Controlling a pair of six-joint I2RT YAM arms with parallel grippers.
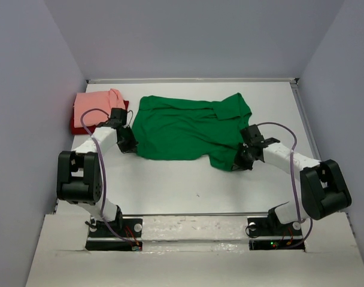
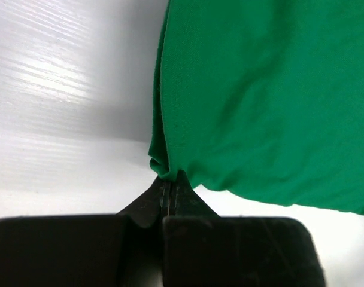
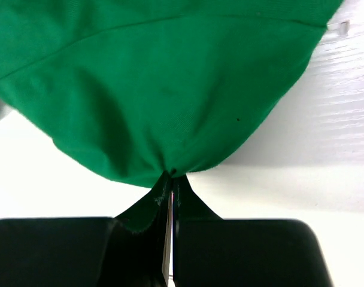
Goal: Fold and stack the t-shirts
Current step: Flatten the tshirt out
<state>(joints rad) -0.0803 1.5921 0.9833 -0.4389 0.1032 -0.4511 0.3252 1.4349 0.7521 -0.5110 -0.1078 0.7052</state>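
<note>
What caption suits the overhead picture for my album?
The left gripper and right gripper pinch the green t-shirt; pink shirt lies on red shirt beside it.

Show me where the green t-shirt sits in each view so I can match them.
Top external: green t-shirt spread mid-table.
Left wrist: green t-shirt upper right, corner pinched by left gripper.
Right wrist: green t-shirt across the top, pinched by right gripper.
Shared landmark: white table, bare beside the cloth in all three.

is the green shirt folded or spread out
Spread, not folded: the green shirt lies open, rumpled, on the table; left tool and right tool pinch its near corners.
</note>
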